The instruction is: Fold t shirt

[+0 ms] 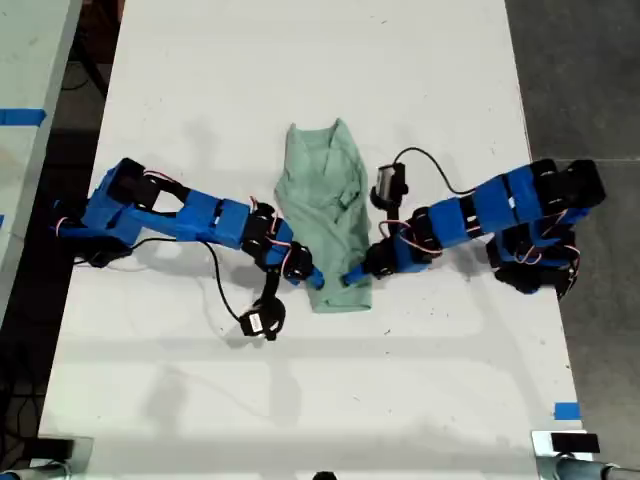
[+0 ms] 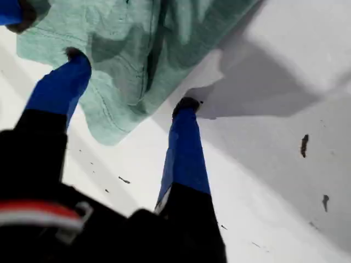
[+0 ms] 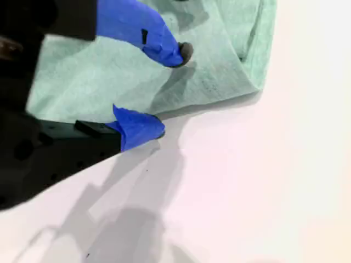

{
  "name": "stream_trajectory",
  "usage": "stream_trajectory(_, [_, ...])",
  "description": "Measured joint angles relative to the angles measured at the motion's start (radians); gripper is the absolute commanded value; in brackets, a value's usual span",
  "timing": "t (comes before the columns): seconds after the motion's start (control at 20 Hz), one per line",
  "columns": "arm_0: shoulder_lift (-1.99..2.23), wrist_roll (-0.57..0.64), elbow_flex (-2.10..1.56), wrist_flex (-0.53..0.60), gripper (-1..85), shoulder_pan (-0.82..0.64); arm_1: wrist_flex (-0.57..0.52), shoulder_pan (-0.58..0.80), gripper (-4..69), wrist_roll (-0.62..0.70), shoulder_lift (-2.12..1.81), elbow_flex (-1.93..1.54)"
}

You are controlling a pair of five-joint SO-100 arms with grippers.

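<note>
The pale mint-green t shirt (image 1: pixel 325 205) lies folded into a narrow strip on the white table. Its lower end sits between both grippers. My first gripper (image 1: pixel 352 278), on the arm from the exterior view's right, is open. In the first wrist view (image 2: pixel 131 82) one finger rests on the t shirt (image 2: pixel 137 44) and the other is clear of its side edge. My second gripper (image 1: pixel 314 280), on the arm from the exterior view's left, is open too. In the second wrist view (image 3: pixel 171 92) it straddles the hem of the t shirt (image 3: pixel 219 60). Its blue tip (image 2: pixel 11 11) shows in the first wrist view.
The white table (image 1: pixel 300 400) reaches well past the shirt on all sides. A wrist camera hangs off each arm (image 1: pixel 262 320) (image 1: pixel 386 185) on a black cable. Blue tape (image 1: pixel 566 410) marks the table near the exterior view's lower right. Dark floor lies beyond the table's edge on the exterior view's right.
</note>
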State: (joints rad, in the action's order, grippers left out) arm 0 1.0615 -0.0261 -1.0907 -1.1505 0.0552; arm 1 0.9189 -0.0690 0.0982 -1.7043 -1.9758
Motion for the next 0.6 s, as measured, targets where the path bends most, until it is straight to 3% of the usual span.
stream_trajectory(0.05, [-0.025,0.0,0.008,0.009,8.1,0.0,0.049,0.0,17.8,0.002,0.074,0.083])
stream_trajectory(0.1, [-0.048,0.002,0.018,0.018,-0.2,0.0,0.087,-0.002,-0.1,0.003,0.133,0.156])
stream_trajectory(0.4, [-0.083,0.035,0.049,0.035,-0.2,0.048,0.201,-0.046,-0.1,-0.063,0.316,0.434])
stream_trajectory(0.6, [0.015,-0.02,0.049,-0.012,-0.2,0.187,0.419,-0.183,-0.2,-0.12,0.359,0.706])
